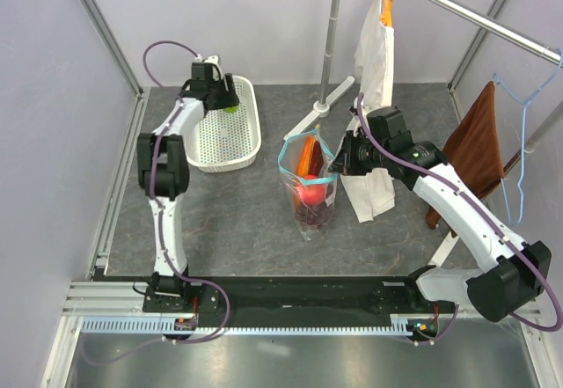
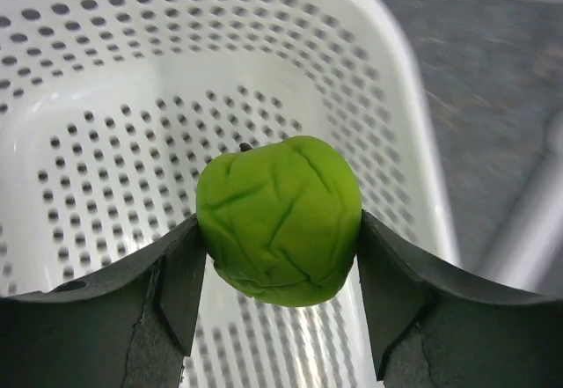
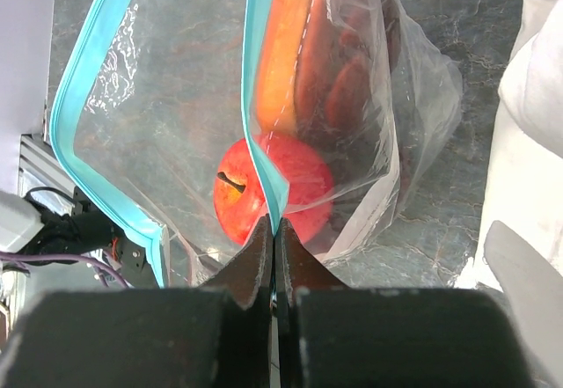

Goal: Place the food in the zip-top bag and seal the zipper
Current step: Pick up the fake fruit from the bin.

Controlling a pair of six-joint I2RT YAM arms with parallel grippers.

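Note:
My left gripper [image 2: 277, 265] is shut on the green round fruit [image 2: 279, 219] and holds it over the white perforated basket [image 2: 106, 142]; in the top view the gripper [image 1: 225, 98] is above the basket [image 1: 244, 146]. My right gripper [image 3: 274, 234] is shut on the teal zipper strip [image 3: 261, 155] of the clear zip-top bag [image 3: 167, 115], holding its mouth open. Inside the bag lie the red apple [image 3: 273, 190] and the orange-and-maroon papaya slice [image 3: 308, 54]. In the top view the bag [image 1: 310, 181] stands mid-table beside my right gripper [image 1: 338, 161]. The grapes show dark at the bag's bottom [image 1: 312, 215].
A white cloth [image 1: 376, 62] hangs from an orange hanger on a metal rack whose pole [image 1: 331, 40] stands behind the bag. A brown towel [image 1: 475, 146] hangs at the right. Metal frame rails run along the table's left and front edges.

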